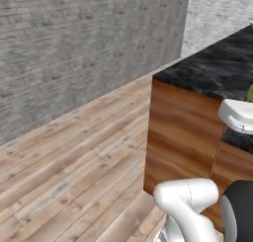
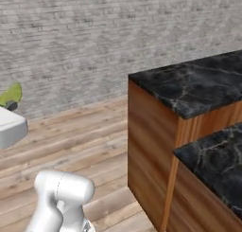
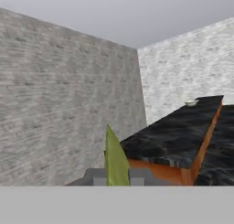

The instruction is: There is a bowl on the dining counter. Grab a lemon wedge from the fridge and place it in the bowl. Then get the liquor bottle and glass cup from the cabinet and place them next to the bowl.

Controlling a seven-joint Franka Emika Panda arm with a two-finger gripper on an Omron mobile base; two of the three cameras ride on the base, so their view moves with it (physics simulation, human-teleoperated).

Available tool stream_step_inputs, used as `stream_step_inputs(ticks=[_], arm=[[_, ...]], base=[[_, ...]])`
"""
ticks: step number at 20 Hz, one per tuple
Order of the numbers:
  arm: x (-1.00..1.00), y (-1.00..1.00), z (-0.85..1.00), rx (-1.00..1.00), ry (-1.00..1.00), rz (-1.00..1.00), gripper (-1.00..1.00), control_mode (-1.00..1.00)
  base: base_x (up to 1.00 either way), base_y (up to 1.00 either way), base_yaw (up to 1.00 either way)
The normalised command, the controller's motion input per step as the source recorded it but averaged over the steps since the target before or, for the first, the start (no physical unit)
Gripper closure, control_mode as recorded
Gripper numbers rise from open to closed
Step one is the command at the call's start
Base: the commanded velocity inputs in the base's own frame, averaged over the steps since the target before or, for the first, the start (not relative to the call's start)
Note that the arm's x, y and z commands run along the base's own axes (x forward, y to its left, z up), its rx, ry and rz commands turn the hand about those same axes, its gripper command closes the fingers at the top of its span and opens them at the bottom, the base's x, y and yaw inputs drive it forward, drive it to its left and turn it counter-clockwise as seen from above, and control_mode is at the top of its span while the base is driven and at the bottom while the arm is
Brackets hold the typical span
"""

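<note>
Yellow-green lemon wedge (image 3: 115, 160) is pinched in the tool (image 3: 116, 175), carried high for the trip. The bowl (image 3: 191, 103) is probably that pale speck at the worktop's (image 3: 178, 136) far end.

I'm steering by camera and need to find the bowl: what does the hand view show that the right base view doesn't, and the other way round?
Hand view alone: the bowl, small and pale, far off on the black marble top of the dining counter, plus the room corner and ceiling. Right base view alone: the plank floor. Both: the grey brick wall, the dining counter, and the yellow-green lemon wedge pinched in the gripper, which has not reached the counter.
</note>
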Motion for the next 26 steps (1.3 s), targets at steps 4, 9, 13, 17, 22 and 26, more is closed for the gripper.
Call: stream_step_inputs(ticks=[4,9,13,17,22,26], arm=[[0.00,0.00,0.00,0.00,0.00,0.00,1.00,1.00],[0.00,0.00,0.00,0.00,0.00,0.00,1.00,1.00],[0.00,0.00,0.00,0.00,0.00,0.00,1.00,1.00],[0.00,0.00,0.00,0.00,0.00,0.00,1.00,1.00],[0.00,0.00,0.00,0.00,0.00,0.00,1.00,1.00],[0.00,0.00,0.00,0.00,0.00,0.00,1.00,1.00]], base=[[1.00,0.81,-0.38],[1.00,0.81,-0.35],[1.00,0.85,-0.33],[0.92,0.89,-0.31],[0.95,0.91,-0.33],[0.99,0.87,-0.35]])
